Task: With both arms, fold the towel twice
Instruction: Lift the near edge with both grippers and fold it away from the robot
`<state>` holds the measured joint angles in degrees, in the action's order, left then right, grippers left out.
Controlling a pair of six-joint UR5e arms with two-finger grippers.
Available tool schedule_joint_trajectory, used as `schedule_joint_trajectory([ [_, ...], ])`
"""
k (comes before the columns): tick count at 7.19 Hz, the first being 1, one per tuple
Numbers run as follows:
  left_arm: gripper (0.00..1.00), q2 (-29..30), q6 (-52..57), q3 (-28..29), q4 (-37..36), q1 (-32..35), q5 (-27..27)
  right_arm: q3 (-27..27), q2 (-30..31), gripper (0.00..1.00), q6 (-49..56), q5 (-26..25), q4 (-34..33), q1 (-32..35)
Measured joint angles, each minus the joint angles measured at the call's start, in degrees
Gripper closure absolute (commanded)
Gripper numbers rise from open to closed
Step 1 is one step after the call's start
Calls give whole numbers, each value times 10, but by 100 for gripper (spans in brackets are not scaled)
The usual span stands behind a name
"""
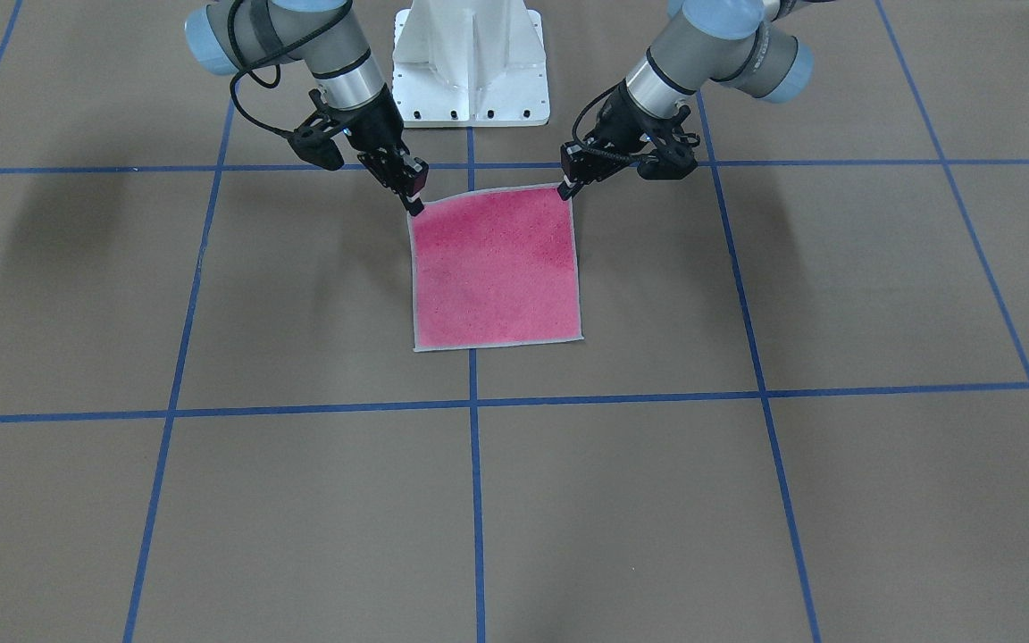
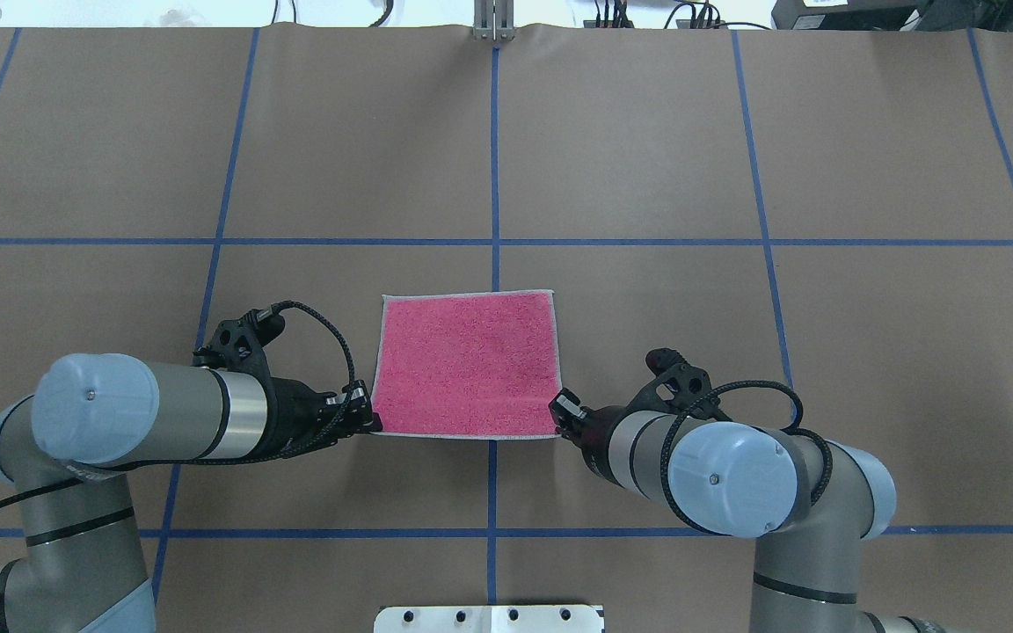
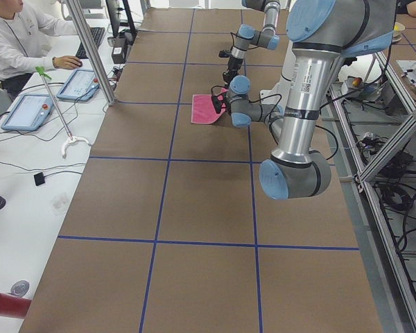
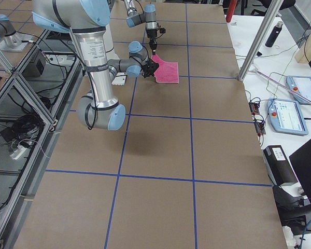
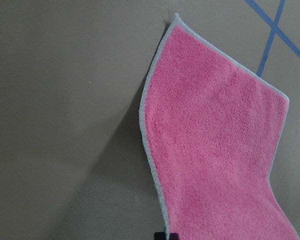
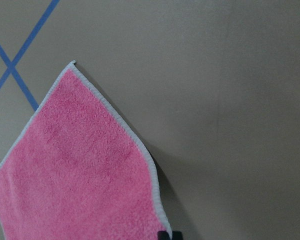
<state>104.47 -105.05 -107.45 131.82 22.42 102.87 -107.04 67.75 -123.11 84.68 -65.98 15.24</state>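
Nearest us, our left end effector [image 2: 371, 424] and right end effector [image 2: 561, 411] each pinched 1 near corner of the towel [image 2: 467, 365], raising it slightly. Beyond, the towel lay pink face up on the surface [image 2: 647, 176]. We judged fold 1 just begun; next, both corners should travel evenly to the far edge.

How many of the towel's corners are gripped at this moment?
2. The left claw holds the towel's robot-side left corner, the right claw its robot-side right corner; the two far corners lie free.
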Motion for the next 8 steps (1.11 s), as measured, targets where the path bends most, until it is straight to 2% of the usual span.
schedule_joint_trajectory([
  [4,100,18,-1,19,-1,36,-2,21,-32,100,6,0,0,49],
  [8,100,56,-18,74,-1,70,-2,77,-67,100,12,1,2,77],
])
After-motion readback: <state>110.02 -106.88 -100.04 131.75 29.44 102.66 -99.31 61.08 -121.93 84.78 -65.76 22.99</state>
